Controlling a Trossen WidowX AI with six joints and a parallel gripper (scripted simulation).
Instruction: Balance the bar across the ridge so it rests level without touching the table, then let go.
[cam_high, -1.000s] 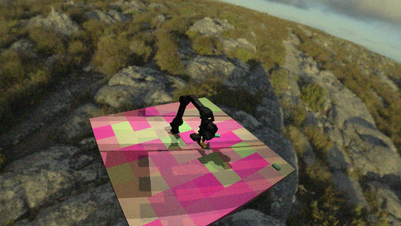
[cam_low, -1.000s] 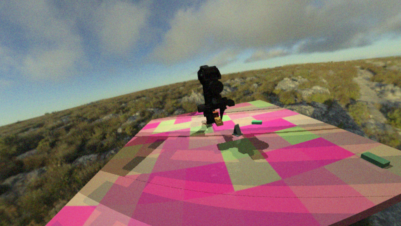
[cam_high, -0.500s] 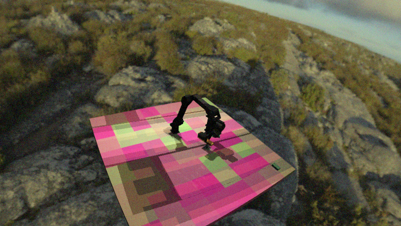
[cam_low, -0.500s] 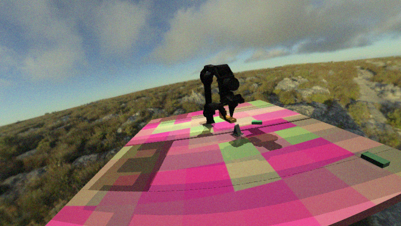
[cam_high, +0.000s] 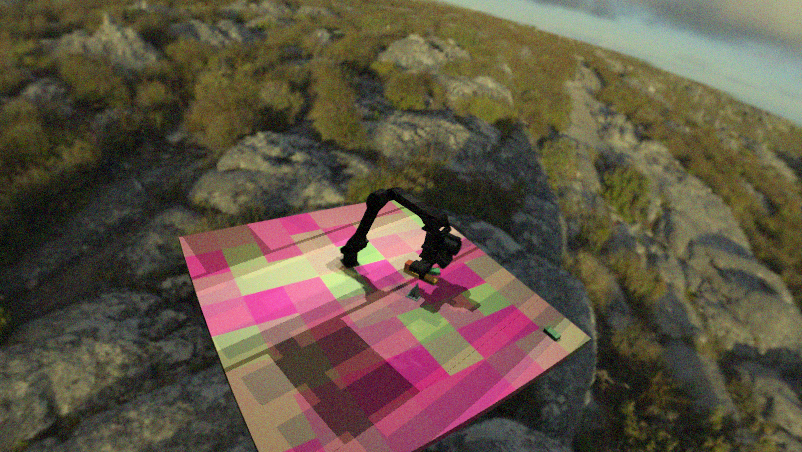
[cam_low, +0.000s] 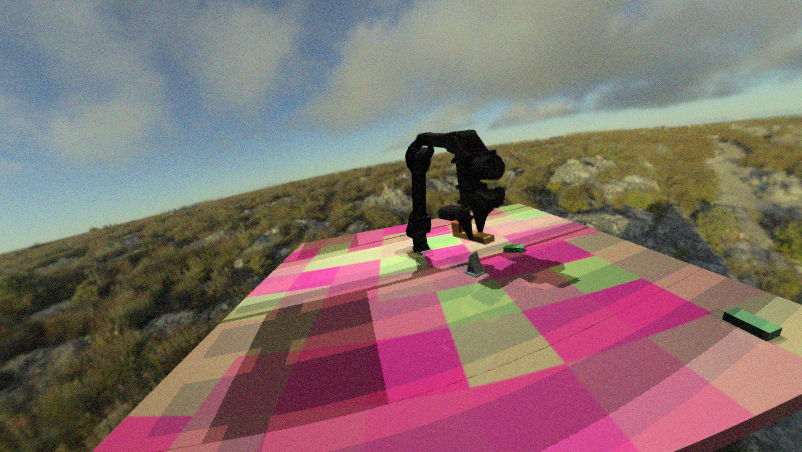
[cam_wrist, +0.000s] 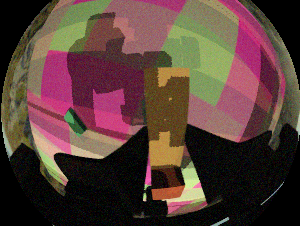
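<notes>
The orange-brown bar (cam_high: 431, 278) (cam_low: 483, 238) (cam_wrist: 168, 105) has a red-orange block (cam_high: 408, 263) (cam_low: 456, 227) (cam_wrist: 168, 193) at one end. My gripper (cam_high: 422, 274) (cam_low: 475, 233) (cam_wrist: 165, 129) is shut on the bar between its ends and holds it in the air. The small grey ridge (cam_high: 414, 293) (cam_low: 474, 265) stands on the table with a narrow top. In the top and exterior views the bar appears above and behind the ridge, apart from it. The ridge cannot be made out in the wrist view, where the bar covers the middle.
A green block (cam_high: 435, 270) (cam_low: 513, 248) (cam_wrist: 75, 121) lies on the patchwork table (cam_high: 393, 364) (cam_low: 415, 359) near the ridge and gripper. Another green block (cam_high: 552, 332) (cam_low: 752, 323) lies near the table's far right corner. The arm's shadow falls beside the ridge.
</notes>
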